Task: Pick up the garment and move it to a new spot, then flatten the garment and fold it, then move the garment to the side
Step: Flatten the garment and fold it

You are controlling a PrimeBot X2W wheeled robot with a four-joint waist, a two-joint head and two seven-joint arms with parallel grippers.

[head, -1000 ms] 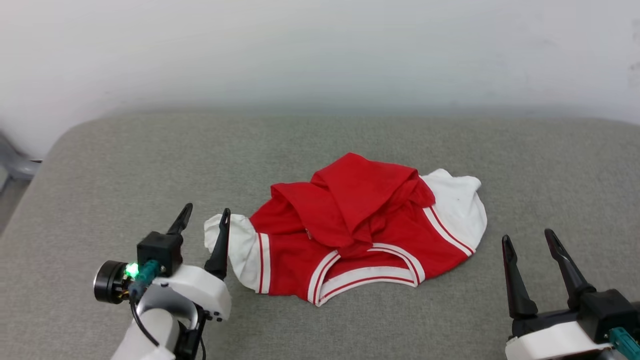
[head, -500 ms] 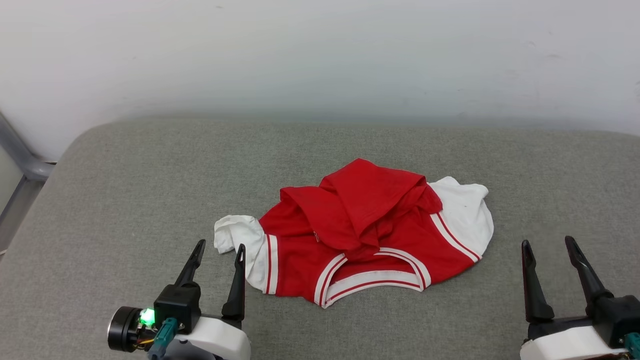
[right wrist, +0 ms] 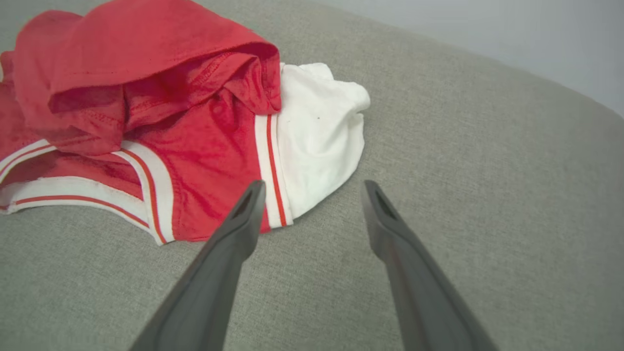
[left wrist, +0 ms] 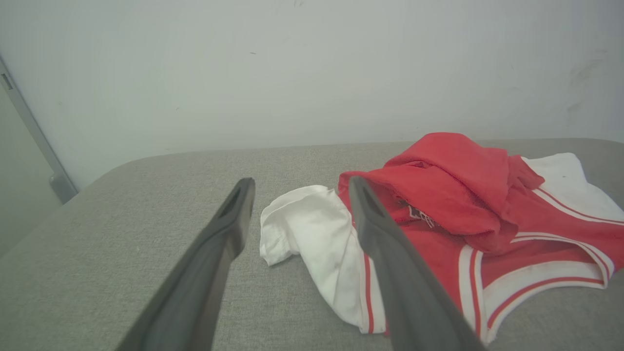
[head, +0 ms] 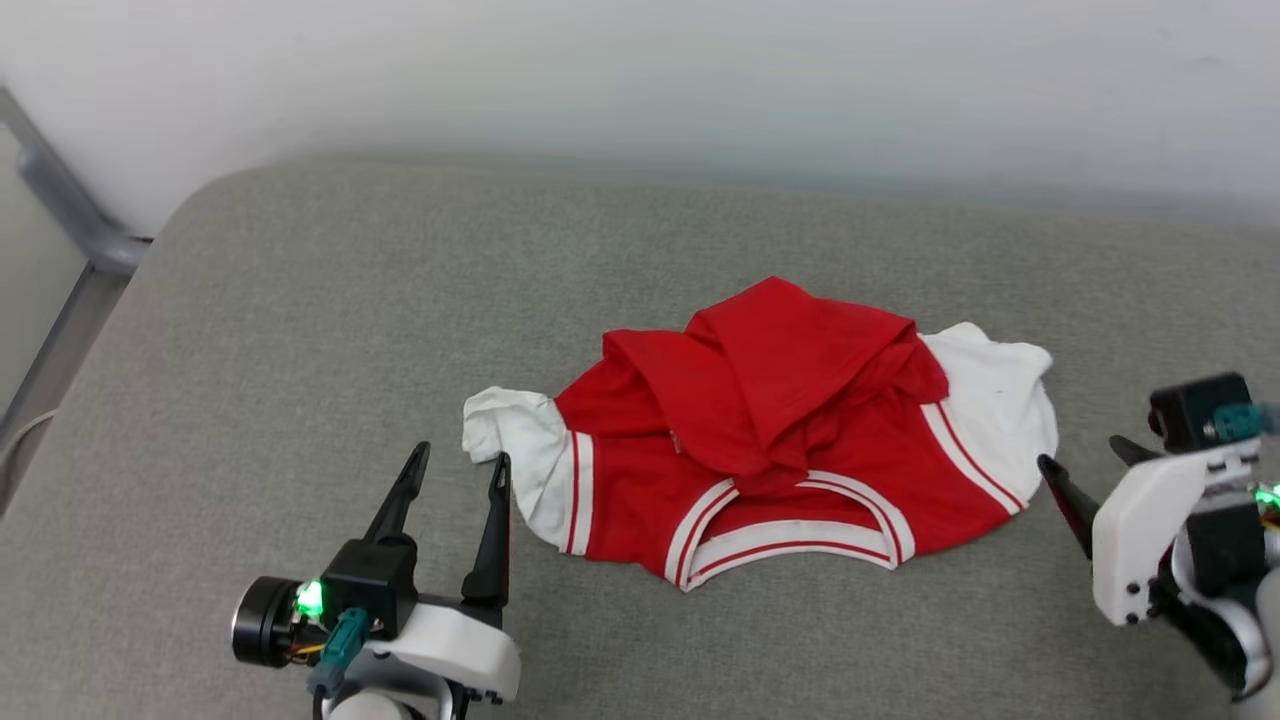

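The garment (head: 760,440) lies crumpled in the middle of the grey cushion, red with white sleeves and striped trim, its collar toward me. My left gripper (head: 461,456) is open beside the left white sleeve (head: 520,450), its right fingertip just at the sleeve's edge. In the left wrist view the gripper (left wrist: 301,181) points past that sleeve (left wrist: 317,229). My right gripper (head: 1082,452) is open and turned on its side close to the right white sleeve (head: 1000,400). From the right wrist the gripper (right wrist: 314,184) straddles the sleeve's near edge (right wrist: 317,131). Nothing is held.
The grey cushioned surface (head: 300,330) spreads wide on all sides of the garment. A white wall (head: 640,70) rises behind it. A grey metal frame (head: 60,200) stands off the cushion's rounded left corner.
The head view has shifted. My left gripper drew back toward me from the left sleeve. My right gripper rolled onto its side and came closer to the right sleeve. The garment lies as before.
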